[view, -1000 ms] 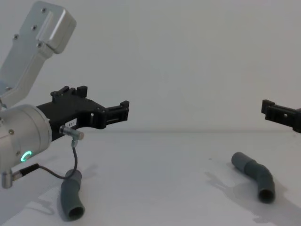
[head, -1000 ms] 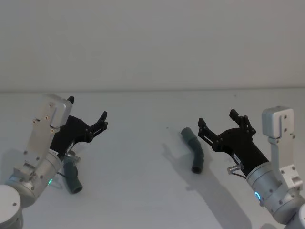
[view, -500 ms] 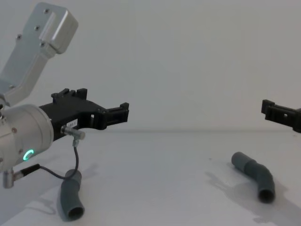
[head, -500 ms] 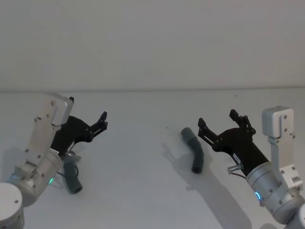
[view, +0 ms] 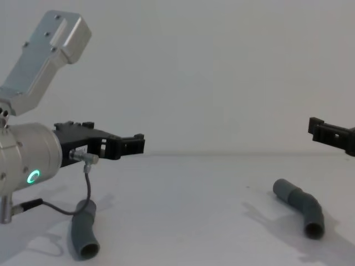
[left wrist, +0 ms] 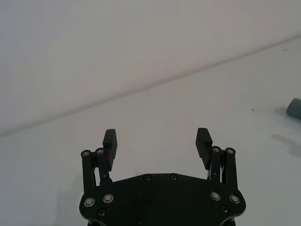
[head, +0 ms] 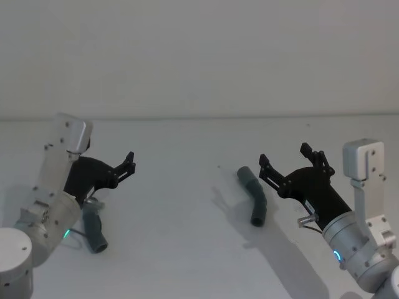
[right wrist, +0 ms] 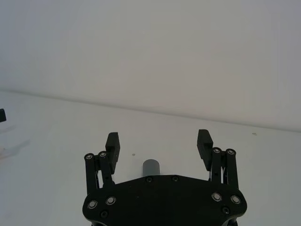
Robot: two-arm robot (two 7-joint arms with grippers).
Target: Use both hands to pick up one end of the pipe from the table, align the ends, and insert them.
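Plainly, the white surface (head: 187, 268) carries the pipe as two short, bent, dark grey pieces lying well apart. The right piece (head: 254, 200) lies right of centre, just ahead of the right gripper (head: 284, 154), one round cuff end facing away from that gripper's palm. The left piece (head: 93, 233) lies near the left edge, below the wrist of the left gripper (left wrist: 156, 139). Both grippers hang above the surface with fingers spread wide, holding nothing and touching neither piece.
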